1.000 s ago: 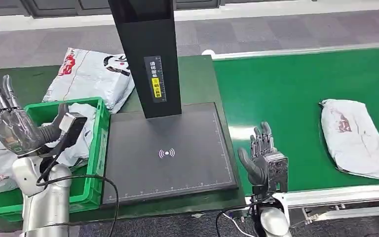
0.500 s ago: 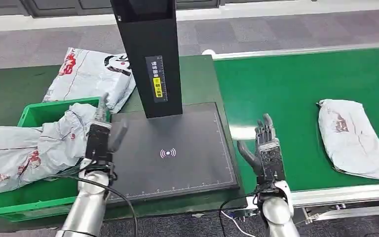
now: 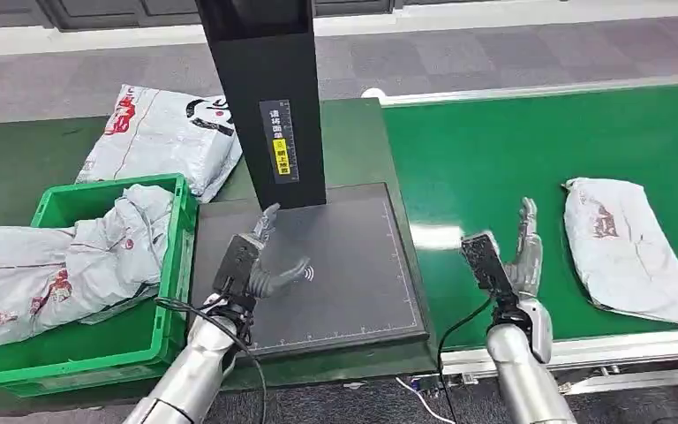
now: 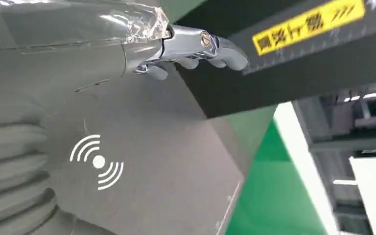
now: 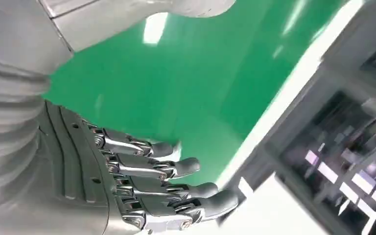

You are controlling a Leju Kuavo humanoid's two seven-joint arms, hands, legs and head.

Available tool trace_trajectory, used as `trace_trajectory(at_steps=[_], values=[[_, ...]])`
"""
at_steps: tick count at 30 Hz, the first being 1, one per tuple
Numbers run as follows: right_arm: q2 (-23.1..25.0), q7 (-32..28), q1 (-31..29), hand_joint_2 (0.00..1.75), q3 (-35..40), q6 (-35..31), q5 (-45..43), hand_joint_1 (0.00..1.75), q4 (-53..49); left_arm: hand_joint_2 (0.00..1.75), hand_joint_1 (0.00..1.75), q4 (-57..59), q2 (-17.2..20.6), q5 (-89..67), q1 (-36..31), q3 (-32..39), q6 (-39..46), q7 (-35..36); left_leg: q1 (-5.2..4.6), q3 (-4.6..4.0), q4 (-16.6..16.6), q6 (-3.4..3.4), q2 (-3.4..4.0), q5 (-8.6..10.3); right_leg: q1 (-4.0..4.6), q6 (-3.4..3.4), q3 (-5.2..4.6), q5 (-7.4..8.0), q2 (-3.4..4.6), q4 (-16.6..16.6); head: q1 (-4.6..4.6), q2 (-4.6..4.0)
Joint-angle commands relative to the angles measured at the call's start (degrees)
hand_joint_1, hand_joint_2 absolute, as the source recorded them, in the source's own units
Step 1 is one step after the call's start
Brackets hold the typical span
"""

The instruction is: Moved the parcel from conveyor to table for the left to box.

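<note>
The left robot hand (image 3: 256,261) has swung from the green bin (image 3: 173,291) to hover empty, fingers apart, over the scanner pad (image 3: 362,265), while the right robot hand (image 3: 512,256), also spread and empty, has shifted toward the parcel (image 3: 627,247) lying just beyond it on the conveyor (image 3: 494,150), so the pickup looks next.

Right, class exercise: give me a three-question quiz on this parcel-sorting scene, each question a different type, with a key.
1. True or false: the right hand holds the parcel on the conveyor.
2. The left hand is above: A) the green crate B) the black scanning pad C) the conveyor belt.
3. Fill in: a crumpled grey parcel hangs over the ___ of the green crate.

Key: 1 false, the hand is open and apart from it. 2 B. 3 rim.
</note>
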Motion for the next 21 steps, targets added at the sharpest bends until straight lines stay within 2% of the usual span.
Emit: trace_trajectory(at_steps=[1, 5, 6, 14, 15, 21], values=[[-4.4, 3.9, -8.9, 1.75, -18.5, -1.9, 19.6, 0.00, 19.4, 1.75, 0.00, 11.7, 0.7, -0.7, -6.4, -4.7, 0.7, -1.3, -0.02, 0.07, -0.1, 0.07, -0.23, 0.07, -0.02, 0.04, 0.19, 0.02, -0.24, -0.1, 0.02, 0.00], [-6.9, 12.1, -11.0, 1.75, -24.5, -1.9, 32.7, 0.00, 24.7, 1.75, 0.00, 11.7, 1.1, -0.2, -6.8, -4.3, 0.6, -2.1, -0.02, 0.08, 0.0, 0.09, -0.13, 0.05, -0.09, 0.02, 0.16, 0.02, -0.13, -0.1, 0.02, 0.00], [-7.9, 12.6, -12.2, 1.75, -25.8, -1.9, 33.3, 0.00, 28.3, 1.75, 0.00, 11.7, 1.3, -0.3, -6.9, -4.2, 1.0, -2.3, -0.03, 0.04, 0.0, 0.09, -0.17, 0.05, -0.13, 0.03, 0.13, -0.01, -0.16, 0.0, 0.00, 0.00], [-7.9, 12.6, -12.2, 1.75, -25.8, -1.9, 33.3, 0.00, 28.3, 1.75, 0.00, 11.7, 1.3, -0.3, -6.9, -4.2, 1.0, -2.3, 0.01, 0.02, 0.0, 0.12, -0.07, 0.02, -0.07, 0.01, 0.11, 0.02, -0.07, -0.1, 0.02, 0.00], [-8.3, 15.9, -12.9, 1.75, -24.9, -1.9, 37.4, 0.00, 31.0, 1.75, 0.00, 11.7, 1.5, -0.1, -6.9, -4.1, 0.9, -2.3, 0.02, 0.10, -0.1, 0.13, -0.06, 0.02, -0.06, 0.00, 0.19, 0.03, -0.07, -0.1, 0.02, 0.00], [-11.7, 26.8, -17.1, 1.75, -22.4, -1.9, 45.0, 0.00, 40.7, 1.75, 0.00, 11.6, 2.0, 0.3, -6.4, -3.5, 1.0, -2.5, 0.00, 0.05, 0.0, 0.15, 0.00, 0.03, -0.06, 0.04, 0.12, 0.04, 0.01, -0.1, 0.02, 0.00]])
